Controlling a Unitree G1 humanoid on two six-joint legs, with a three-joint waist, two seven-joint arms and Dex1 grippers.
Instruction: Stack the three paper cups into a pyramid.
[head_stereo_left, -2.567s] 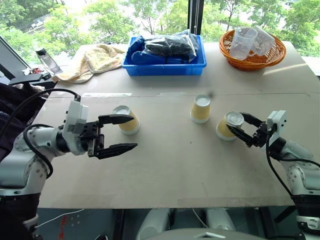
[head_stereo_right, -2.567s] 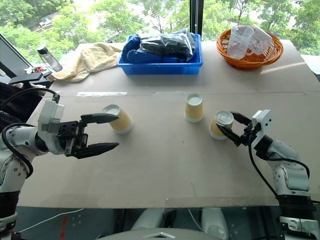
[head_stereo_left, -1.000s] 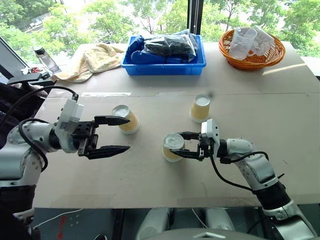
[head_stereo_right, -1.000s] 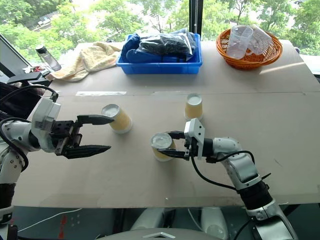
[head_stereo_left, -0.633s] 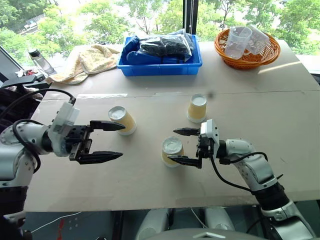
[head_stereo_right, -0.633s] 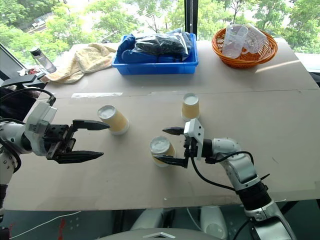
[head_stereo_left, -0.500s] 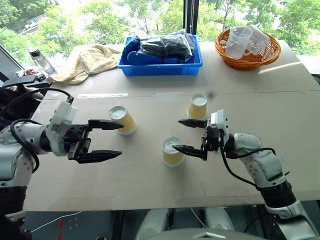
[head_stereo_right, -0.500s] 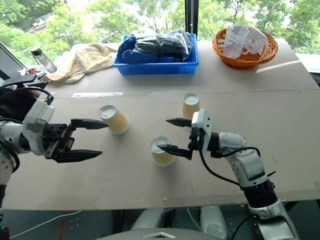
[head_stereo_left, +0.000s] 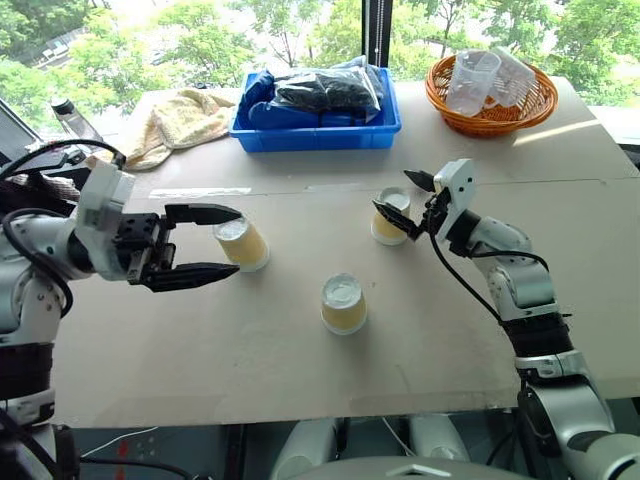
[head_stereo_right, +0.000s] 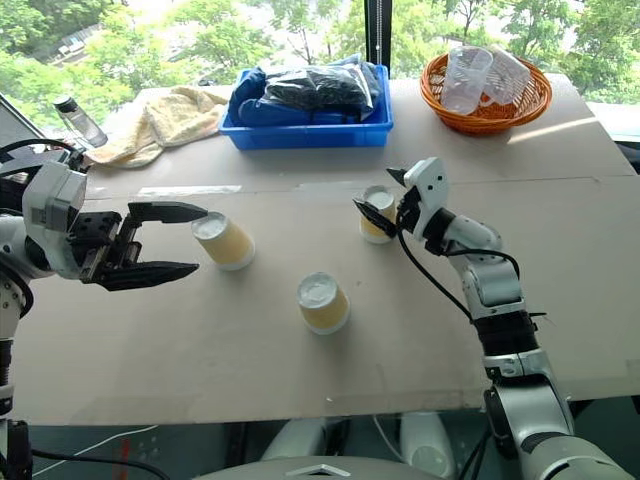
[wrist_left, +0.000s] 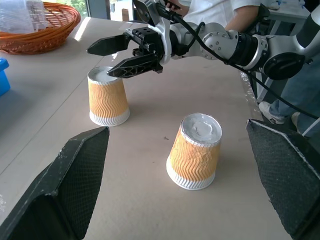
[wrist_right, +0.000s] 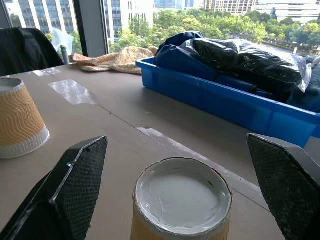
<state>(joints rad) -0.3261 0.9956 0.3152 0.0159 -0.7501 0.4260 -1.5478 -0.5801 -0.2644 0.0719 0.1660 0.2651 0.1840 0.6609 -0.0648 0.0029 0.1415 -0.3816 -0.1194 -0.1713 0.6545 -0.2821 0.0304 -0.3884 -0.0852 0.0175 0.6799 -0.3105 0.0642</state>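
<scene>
Left eye view: the right end effector (head_stereo_left: 404, 200) hangs wide open and empty over the far cup (head_stereo_left: 389, 217), which stands upside down behind the middle cup (head_stereo_left: 343, 303).

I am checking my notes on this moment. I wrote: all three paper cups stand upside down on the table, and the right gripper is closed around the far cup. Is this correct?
Not quite. The right gripper is open: its fingers stand apart on either side of the far cup, not closed around it, as the right wrist view shows. The rest holds: that cup, the middle cup and the left cup all stand upside down on the table.
</scene>
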